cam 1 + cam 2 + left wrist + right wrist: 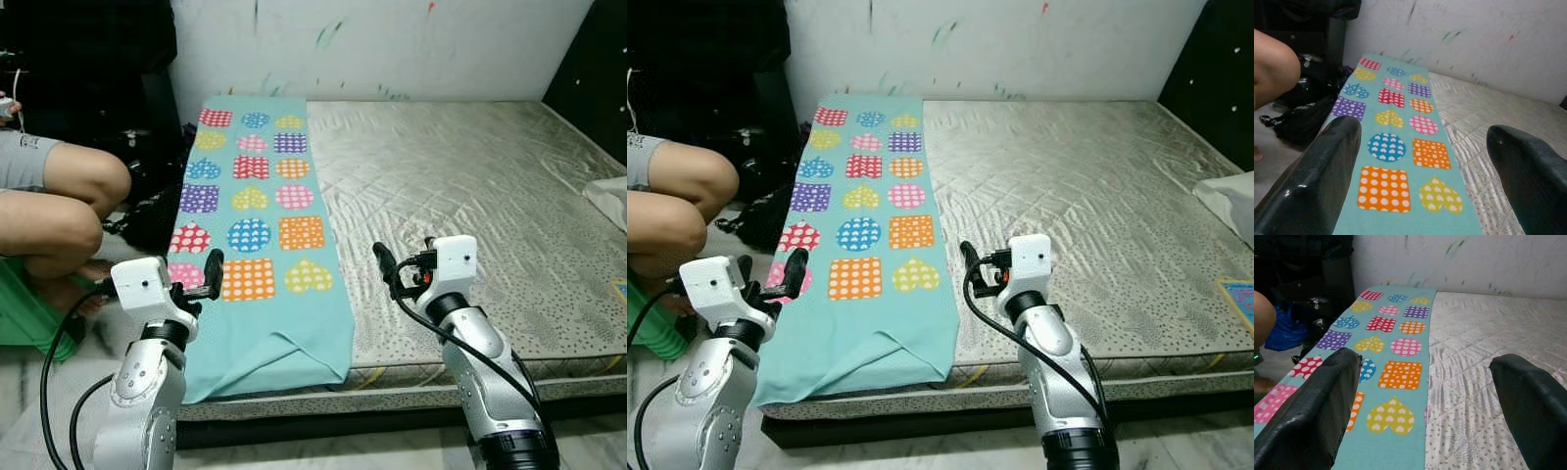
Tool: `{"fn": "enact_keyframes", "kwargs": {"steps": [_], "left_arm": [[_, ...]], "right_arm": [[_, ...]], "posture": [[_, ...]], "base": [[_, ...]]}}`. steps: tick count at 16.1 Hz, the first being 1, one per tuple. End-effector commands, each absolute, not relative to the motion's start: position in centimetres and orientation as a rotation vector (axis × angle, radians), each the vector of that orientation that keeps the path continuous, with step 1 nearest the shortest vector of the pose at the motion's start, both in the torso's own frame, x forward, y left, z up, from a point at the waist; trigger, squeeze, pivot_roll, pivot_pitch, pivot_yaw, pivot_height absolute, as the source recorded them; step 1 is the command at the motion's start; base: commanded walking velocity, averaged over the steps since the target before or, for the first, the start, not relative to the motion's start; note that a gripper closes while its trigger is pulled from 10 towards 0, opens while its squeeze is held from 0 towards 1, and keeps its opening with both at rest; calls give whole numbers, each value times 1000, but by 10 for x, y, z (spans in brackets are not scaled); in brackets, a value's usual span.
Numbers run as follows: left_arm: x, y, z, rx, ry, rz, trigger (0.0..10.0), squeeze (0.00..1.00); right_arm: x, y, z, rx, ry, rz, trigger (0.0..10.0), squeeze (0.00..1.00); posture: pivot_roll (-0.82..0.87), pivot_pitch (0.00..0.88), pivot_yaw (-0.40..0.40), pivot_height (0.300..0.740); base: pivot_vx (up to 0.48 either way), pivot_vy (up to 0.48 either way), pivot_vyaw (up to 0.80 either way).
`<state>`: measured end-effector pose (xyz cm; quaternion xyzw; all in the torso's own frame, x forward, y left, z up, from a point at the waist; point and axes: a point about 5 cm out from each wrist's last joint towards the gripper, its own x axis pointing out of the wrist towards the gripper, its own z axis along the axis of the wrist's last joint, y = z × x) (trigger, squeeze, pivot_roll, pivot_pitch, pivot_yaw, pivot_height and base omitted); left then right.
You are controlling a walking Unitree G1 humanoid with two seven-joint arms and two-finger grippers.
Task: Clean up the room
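Note:
A teal blanket (pixel 257 201) printed with coloured hearts, squares and circles lies lengthwise along the left side of a bare mattress (pixel 470 176). Its near end is folded over and hangs off the front edge. My left gripper (pixel 201 279) hovers over the blanket's near left corner, open and empty. My right gripper (pixel 400 262) is held just right of the blanket's near end, above the mattress, open and empty too. In the left wrist view the fingers (pixel 1317 181) frame the blanket (pixel 1396 147). The right wrist view shows the blanket (pixel 1396 347) and the mattress beside it.
A person sits at the left with bent knees (pixel 59 206) next to the bed. Black bags (pixel 147 211) lie on the floor between the person and the blanket. A white cloth (pixel 612 196) rests at the mattress's right edge. A marked white wall (pixel 392 44) stands behind.

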<state>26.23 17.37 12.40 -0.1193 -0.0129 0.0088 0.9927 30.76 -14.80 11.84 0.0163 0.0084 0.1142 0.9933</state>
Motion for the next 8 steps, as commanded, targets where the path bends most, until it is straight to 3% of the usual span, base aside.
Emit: {"fn": "enact_keyframes", "kwargs": {"steps": [1,6,8], "left_arm": [[261,173,127,-243,-31,16,10000,0],[261,173,128,-234,-32,10,10000,0],[261,173,128,-236,-30,12,10000,0]], "right_arm": [[306,-152,117,31,28,220,10000,0],[307,-153,116,42,42,214,10000,0],[306,-153,116,42,41,211,10000,0]], "posture": [[-30,0,-35,740],[-28,4,-34,740],[-30,4,-31,740]], "base": [[0,0,0],[0,0,0],[0,-338,0]]}}
